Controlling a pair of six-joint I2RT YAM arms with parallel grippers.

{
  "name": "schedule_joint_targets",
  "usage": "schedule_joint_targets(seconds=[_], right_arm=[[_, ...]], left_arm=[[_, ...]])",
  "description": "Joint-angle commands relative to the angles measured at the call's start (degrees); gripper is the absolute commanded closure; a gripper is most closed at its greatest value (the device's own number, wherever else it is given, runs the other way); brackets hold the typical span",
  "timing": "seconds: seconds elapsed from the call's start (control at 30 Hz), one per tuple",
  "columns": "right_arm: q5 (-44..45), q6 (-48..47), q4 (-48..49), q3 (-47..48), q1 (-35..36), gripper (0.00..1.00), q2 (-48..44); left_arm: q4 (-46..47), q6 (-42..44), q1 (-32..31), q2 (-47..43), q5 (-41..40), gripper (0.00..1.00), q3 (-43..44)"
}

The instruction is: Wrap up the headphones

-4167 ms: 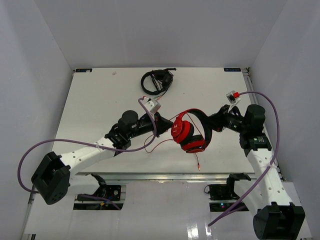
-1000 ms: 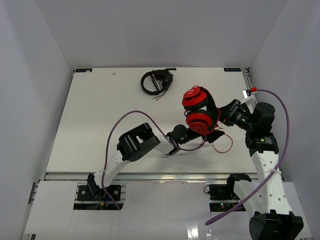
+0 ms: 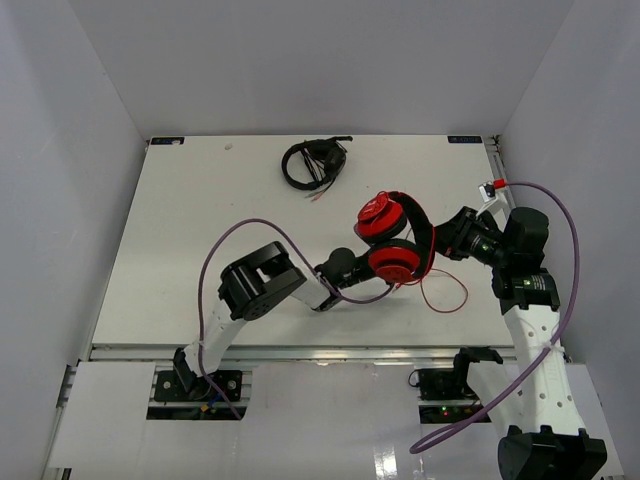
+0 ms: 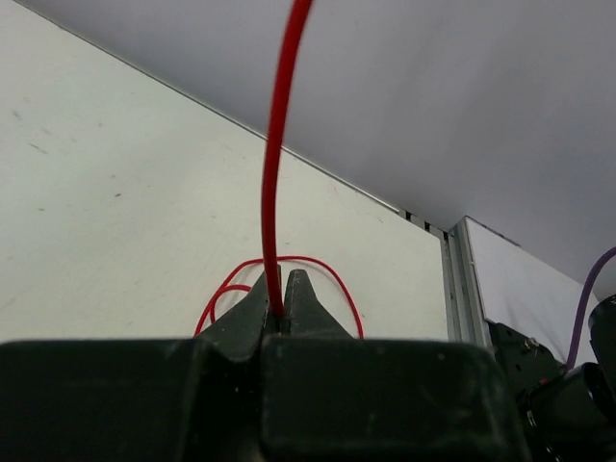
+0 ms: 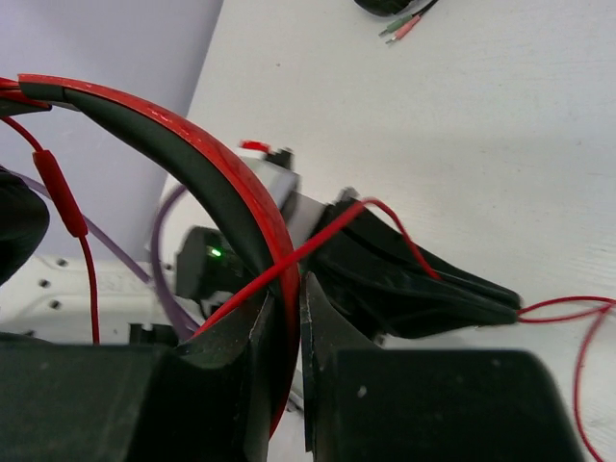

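The red headphones (image 3: 388, 240) are held off the table at centre right, ear cups stacked and the black-lined headband (image 3: 424, 232) towards the right arm. My right gripper (image 3: 438, 243) is shut on the headband (image 5: 226, 168), which passes between its jaws in the right wrist view (image 5: 289, 294). My left gripper (image 3: 398, 284) reaches under the lower ear cup and is shut on the thin red cable (image 4: 274, 183), which rises straight up from its jaws (image 4: 277, 306). A loose loop of cable (image 3: 446, 296) lies on the table (image 4: 332, 279). The plug is not visible.
Black headphones with a bundled cable (image 3: 313, 163) lie at the table's far middle, and their plugs show in the right wrist view (image 5: 404, 24). The left gripper's black fingers (image 5: 423, 289) sit well below the right gripper. The table's right edge (image 3: 497, 190) is close to the right arm.
Over four seconds the headphones went from table centre to the right and up. In the last second they shifted slightly left, and the left arm drew back left with the cable.
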Motion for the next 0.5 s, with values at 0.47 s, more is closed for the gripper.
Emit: schedule_joint_targets(seconds=[0.47], right_arm=[[-4.0, -30.8, -15.1, 2.0, 0.9, 0.92, -2.9]], left_arm=[[-11.0, 9.2, 8.5, -23.2, 10.3, 1.00, -6.8]])
